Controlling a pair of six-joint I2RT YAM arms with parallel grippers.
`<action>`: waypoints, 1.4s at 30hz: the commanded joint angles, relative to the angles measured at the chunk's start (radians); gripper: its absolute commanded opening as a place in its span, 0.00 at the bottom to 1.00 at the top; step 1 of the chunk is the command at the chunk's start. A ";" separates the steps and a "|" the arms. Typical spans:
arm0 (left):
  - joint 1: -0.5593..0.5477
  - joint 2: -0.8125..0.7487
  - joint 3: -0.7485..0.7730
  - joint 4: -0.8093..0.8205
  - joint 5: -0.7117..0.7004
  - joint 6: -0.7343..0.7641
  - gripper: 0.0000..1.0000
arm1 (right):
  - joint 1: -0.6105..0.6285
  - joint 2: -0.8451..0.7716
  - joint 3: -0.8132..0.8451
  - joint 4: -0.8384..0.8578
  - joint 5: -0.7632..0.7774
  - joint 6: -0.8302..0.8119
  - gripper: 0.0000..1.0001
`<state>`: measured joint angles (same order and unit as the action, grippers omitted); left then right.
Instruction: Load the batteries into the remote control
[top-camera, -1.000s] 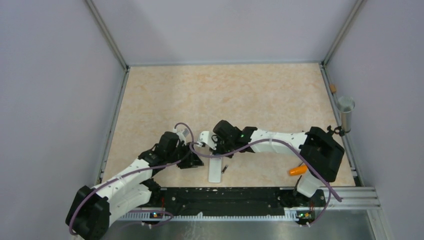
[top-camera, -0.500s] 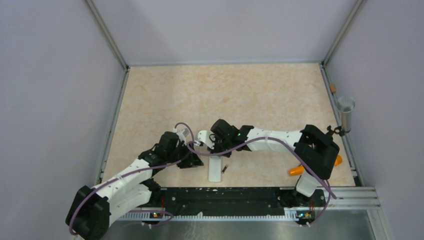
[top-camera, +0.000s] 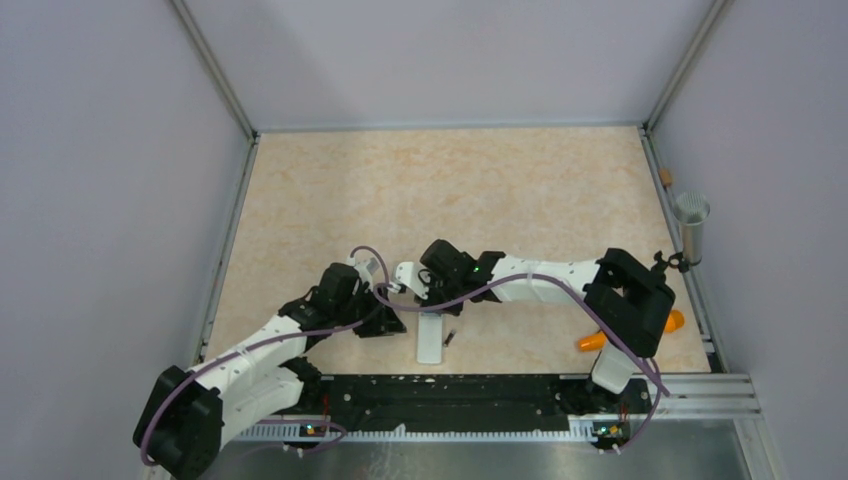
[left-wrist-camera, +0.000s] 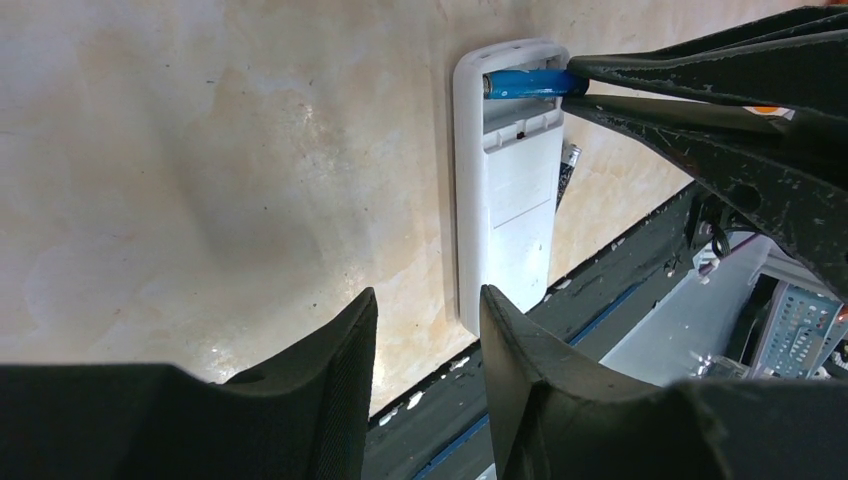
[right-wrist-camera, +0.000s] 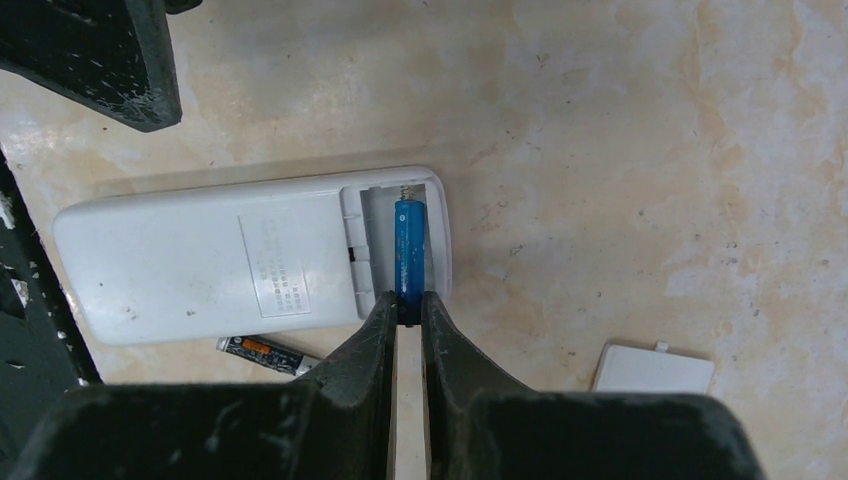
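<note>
The white remote control (top-camera: 431, 338) lies back up near the table's front edge, its battery compartment open at the far end. It also shows in the left wrist view (left-wrist-camera: 505, 200) and the right wrist view (right-wrist-camera: 200, 270). My right gripper (right-wrist-camera: 408, 308) is shut on one end of the blue battery (right-wrist-camera: 408, 250), which lies in the compartment with its other end at the spring (left-wrist-camera: 525, 82). The dark battery (right-wrist-camera: 265, 352) lies on the table against the remote's right side (top-camera: 448, 339). My left gripper (left-wrist-camera: 428, 340) is open and empty, just left of the remote (top-camera: 385, 322).
The white battery cover (right-wrist-camera: 655, 368) lies on the table beside my right gripper. Two orange objects (top-camera: 595, 340) (top-camera: 675, 320) lie at the right by the right arm. A black rail (top-camera: 450, 395) runs along the front edge. A grey cup (top-camera: 691, 225) stands at the right wall.
My right arm's elbow has shifted left, uncovering a second orange object, and its gripper has edged slightly left with the blue battery. The left arm has barely moved.
</note>
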<state>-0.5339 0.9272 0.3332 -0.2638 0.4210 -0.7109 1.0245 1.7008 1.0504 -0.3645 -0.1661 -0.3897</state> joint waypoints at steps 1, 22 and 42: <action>0.008 0.010 0.017 0.032 0.005 0.018 0.44 | -0.008 0.025 0.054 0.006 -0.007 0.005 0.00; 0.011 0.023 0.007 0.047 0.014 0.018 0.46 | -0.009 0.036 0.075 0.043 0.025 0.023 0.21; 0.011 0.156 0.028 0.149 0.021 -0.004 0.45 | -0.008 -0.232 -0.077 0.114 0.161 0.236 0.43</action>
<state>-0.5243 1.0431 0.3332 -0.1867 0.4320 -0.7116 1.0245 1.5768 1.0279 -0.3229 -0.0570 -0.2710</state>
